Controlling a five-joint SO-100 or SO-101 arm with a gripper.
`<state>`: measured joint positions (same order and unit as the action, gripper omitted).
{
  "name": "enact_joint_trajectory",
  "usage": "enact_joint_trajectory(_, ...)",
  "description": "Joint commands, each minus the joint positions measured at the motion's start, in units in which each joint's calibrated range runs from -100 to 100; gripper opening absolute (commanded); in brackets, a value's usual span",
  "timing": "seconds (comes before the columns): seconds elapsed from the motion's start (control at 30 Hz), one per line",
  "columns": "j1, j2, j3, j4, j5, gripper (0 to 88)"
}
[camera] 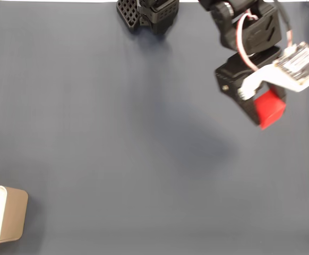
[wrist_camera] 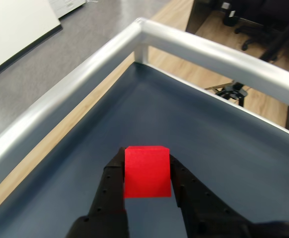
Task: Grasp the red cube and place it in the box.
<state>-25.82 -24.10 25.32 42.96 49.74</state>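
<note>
Apparently one red cube [wrist_camera: 146, 171], one box [camera: 10, 215].

Fixed view: box [camera: 8, 220] lower left; cube [camera: 269, 108] upper right.

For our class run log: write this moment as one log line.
phase: carry | gripper: jaws shut on red cube, lifted off the table | box: lower left of fixed view, holds no cube yet | next: probably move to box

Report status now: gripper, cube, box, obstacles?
Gripper shut on red cube, lifted off the mat. Box at lower left in fixed view. Nothing lies between them.
</note>
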Motion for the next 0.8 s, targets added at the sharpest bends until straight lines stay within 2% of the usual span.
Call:
enact_joint_trajectory(0.0,5.4,-0.9,-6.0,1.1,-0.7,0.0)
enact_joint_trajectory(0.53,25.6,0.6,-11.5,2.6,-0.3,0.0)
enact_joint_trajectory(0.77,32.5,7.3,-20.4,2.5,-0.5,0.0)
